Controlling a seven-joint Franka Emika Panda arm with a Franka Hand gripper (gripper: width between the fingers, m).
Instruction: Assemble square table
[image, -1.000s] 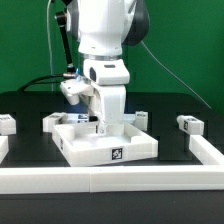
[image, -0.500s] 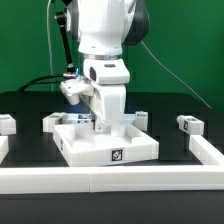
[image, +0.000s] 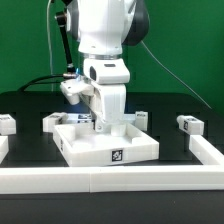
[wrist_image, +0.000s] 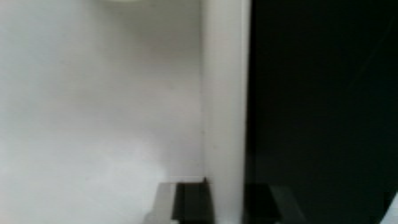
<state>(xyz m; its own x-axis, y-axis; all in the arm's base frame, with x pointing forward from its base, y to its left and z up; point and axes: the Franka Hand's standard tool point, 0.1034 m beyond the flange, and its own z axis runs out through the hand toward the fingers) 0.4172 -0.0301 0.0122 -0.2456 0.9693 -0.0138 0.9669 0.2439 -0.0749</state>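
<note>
The white square table top (image: 85, 150) lies rim up in the middle of the black table, with a tag on its near wall. My gripper (image: 97, 124) reaches down at its far side. In the wrist view the gripper (wrist_image: 230, 205) straddles the table top's raised rim (wrist_image: 224, 90). One dark finger (wrist_image: 192, 204) is on the white inner side, the other on the dark outer side, and both press against the rim. Small white legs lie loose: one (image: 8, 123) at the far left, one (image: 52, 121) beside the top, one (image: 141, 118) behind it, one (image: 188, 124) at the right.
A long white rail (image: 110, 181) borders the black surface along the front and turns up the exterior view's right side (image: 208, 150). The arm's white body (image: 105, 40) stands over the table top. Green wall behind.
</note>
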